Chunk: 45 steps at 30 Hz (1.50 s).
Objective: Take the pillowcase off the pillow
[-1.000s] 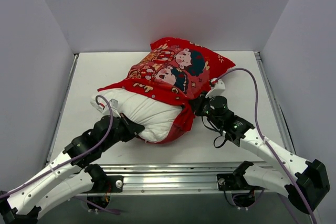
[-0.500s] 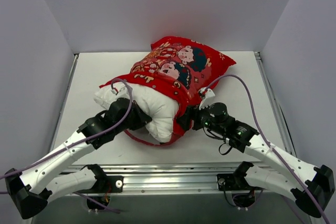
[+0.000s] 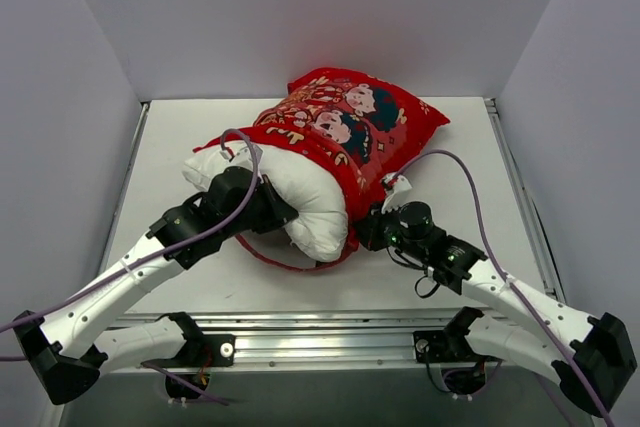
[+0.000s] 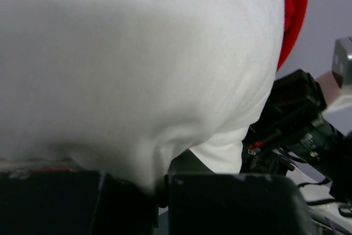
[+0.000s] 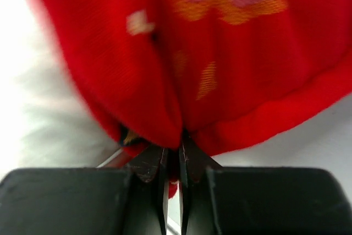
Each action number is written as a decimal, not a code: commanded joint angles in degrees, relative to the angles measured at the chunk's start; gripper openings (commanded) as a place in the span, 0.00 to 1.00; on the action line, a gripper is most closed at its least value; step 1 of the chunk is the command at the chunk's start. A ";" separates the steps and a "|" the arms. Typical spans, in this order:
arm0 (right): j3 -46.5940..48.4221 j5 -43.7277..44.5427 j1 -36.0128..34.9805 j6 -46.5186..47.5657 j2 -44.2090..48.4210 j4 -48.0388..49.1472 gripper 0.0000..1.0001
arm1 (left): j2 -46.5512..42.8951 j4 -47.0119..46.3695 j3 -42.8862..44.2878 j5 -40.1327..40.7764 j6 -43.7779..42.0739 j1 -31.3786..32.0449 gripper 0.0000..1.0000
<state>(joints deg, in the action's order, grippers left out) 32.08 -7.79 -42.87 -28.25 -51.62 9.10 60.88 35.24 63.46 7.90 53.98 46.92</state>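
The left arm [image 3: 120, 285] stretches from its base at the near left diagonally forward and toward the middle, its wrist turned inward. The left gripper [image 3: 283, 215] has its fingers pressed together, with a fold of the white pillow [image 3: 310, 197] pinched between them. The right arm [image 3: 520, 297] lies low from the near right and reaches inward toward the other arm, and the right gripper [image 3: 362, 233] is clamped tight on the edge of the red pillowcase [image 3: 345, 137], its fingertips nearly meeting.

Red printed pillowcase [image 3: 345, 127] covers the far half of the plump white pillow [image 3: 305, 202], near end bare.
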 commanded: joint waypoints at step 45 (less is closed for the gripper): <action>41.32 7.60 -6.70 23.16 -36.97 -13.68 0.79 | -19.75 25.49 -3.60 9.06 -3.26 -2.88 0.94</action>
<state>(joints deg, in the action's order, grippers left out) 72.49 -6.28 -48.97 -8.54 -87.09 -4.01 40.91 63.22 58.65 13.17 53.34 44.51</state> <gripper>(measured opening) 0.794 0.942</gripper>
